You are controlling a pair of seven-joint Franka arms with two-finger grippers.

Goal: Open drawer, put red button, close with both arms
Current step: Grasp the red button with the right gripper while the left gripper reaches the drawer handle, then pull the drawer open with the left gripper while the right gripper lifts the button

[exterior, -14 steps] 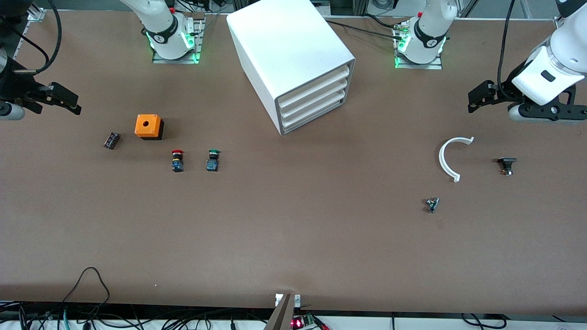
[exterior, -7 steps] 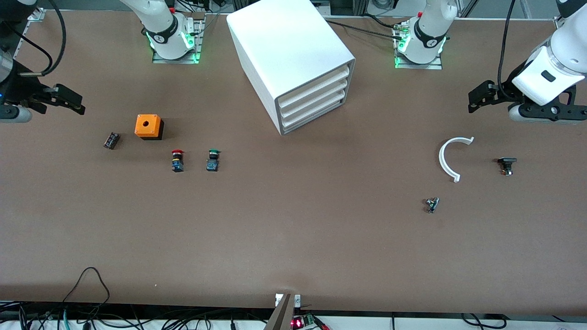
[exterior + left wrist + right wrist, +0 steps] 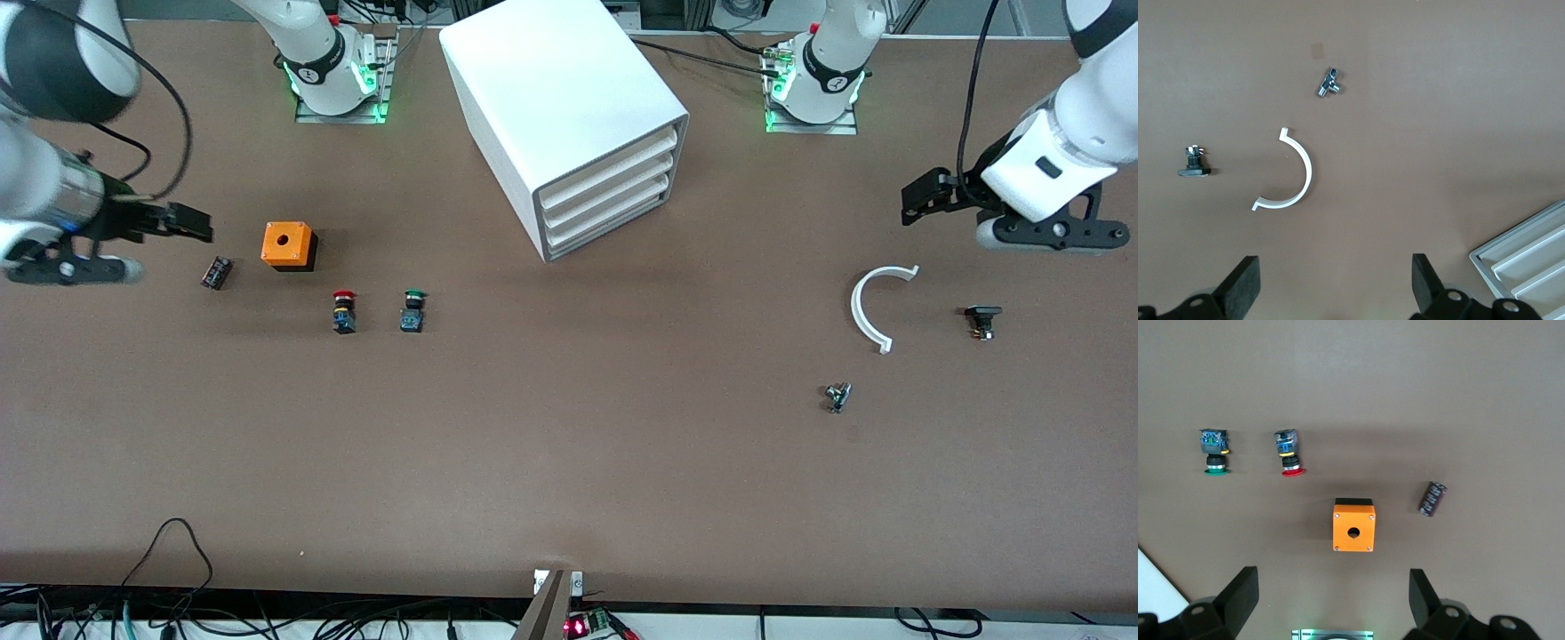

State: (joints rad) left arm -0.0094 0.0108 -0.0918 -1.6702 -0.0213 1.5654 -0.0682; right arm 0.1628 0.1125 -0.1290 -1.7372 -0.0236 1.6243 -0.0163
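Your red button [image 3: 343, 311] lies on its side on the brown counter [image 3: 569, 462], toward the right arm's end, with the green-capped switch [image 3: 412, 311] just beside it and apart from it. The orange box with a hole [image 3: 288, 245] sits a little farther from the front camera than the red button, and a small dark cylinder [image 3: 216, 272] lies near that box, closer to the counter's edge at the right arm's end. You can see the same four pieces from the right wrist camera: red button [image 3: 1289, 454], green switch [image 3: 1215, 451], orange box [image 3: 1353, 533] and cylinder [image 3: 1431, 499], none touching another. Your right gripper [image 3: 182, 224] hangs over the counter just beside the dark cylinder; its fingers [image 3: 1238, 592] are spread wide and hold nothing. Your left gripper [image 3: 920, 194] hangs over the counter at the left arm's end, above the white curved piece [image 3: 869, 307]; its fingers [image 3: 1243, 285] are also wide apart and empty. The white drawer cabinet [image 3: 569, 116] stands between the two arm bases with all its drawers shut. Near the curved piece lie a small black part [image 3: 981, 320] and a small metal fitting [image 3: 837, 396], each apart from the others.
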